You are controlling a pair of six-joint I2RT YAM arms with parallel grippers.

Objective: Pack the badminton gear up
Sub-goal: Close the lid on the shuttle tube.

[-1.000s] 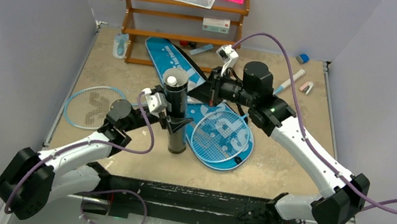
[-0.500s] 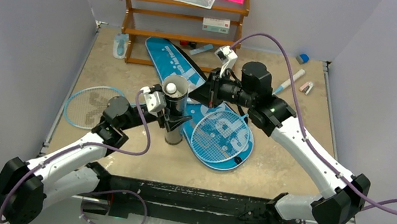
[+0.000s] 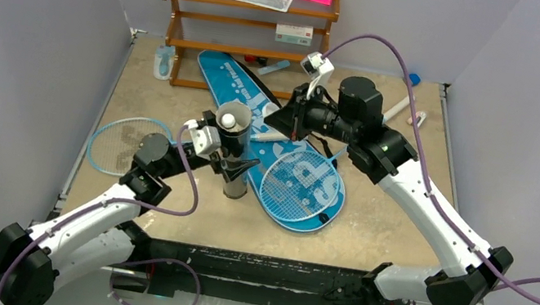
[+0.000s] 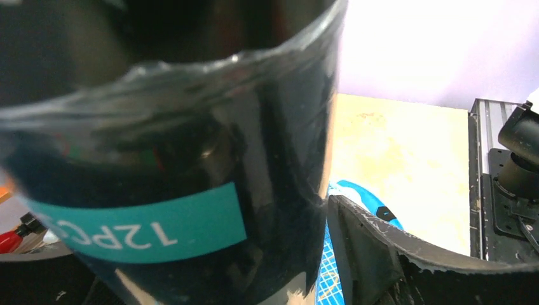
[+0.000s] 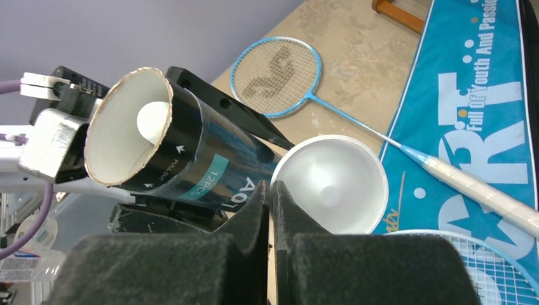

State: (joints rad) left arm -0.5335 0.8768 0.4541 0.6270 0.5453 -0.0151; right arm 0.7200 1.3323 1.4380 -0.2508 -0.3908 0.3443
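1 shuttle (image 5: 154, 121) in blk tube (image 5: 197, 166), cap (image 5: 334, 184) off

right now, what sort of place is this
Probably a robot lab work cell: plain grey walls boxing in a table, two bench-mounted arms, and badminton rackets staged beside a wooden rack.

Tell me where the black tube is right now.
Top view, left of centre: the black tube leans in the left gripper, beside the racket lying on the blue bag; the right gripper holds a white cap near its open top.
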